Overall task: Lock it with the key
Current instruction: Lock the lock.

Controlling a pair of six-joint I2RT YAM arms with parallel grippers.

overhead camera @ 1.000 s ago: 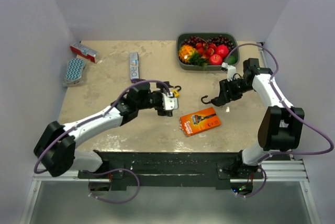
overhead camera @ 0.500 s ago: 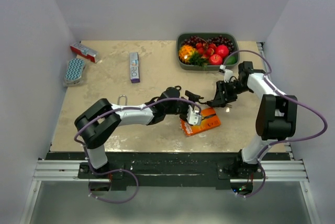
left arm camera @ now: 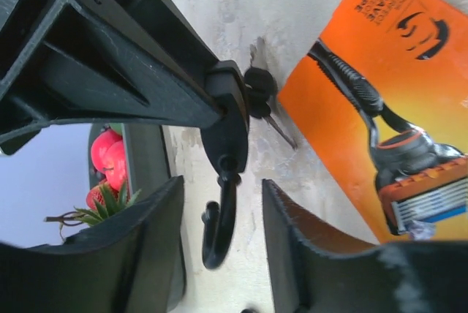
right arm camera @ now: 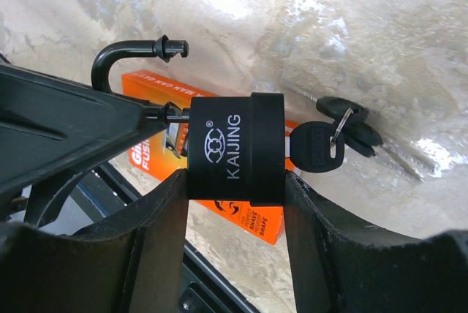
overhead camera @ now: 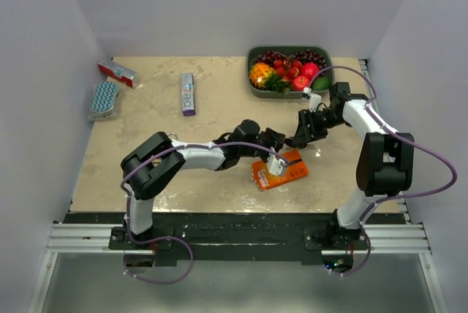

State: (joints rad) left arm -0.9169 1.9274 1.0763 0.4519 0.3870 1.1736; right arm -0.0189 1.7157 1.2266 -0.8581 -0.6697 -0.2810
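Observation:
A black KAIJING padlock hangs above the table with my right gripper shut on its body. Its shackle is open and points left. A black key sits in the lock's base, with spare keys on a ring beside it. In the left wrist view the shackle's hook hangs between the jaws of my left gripper, with a gap on each side. From above, the left gripper meets the right gripper near mid-table.
An orange razor package lies right under the two grippers. A dark tray of fruit stands at the back right. A toothpaste box, a sponge and a red box lie at the back left.
My left arm has swung right across the table to the padlock, and its jaws have narrowed around the shackle. The right gripper has shifted slightly left with the lock.

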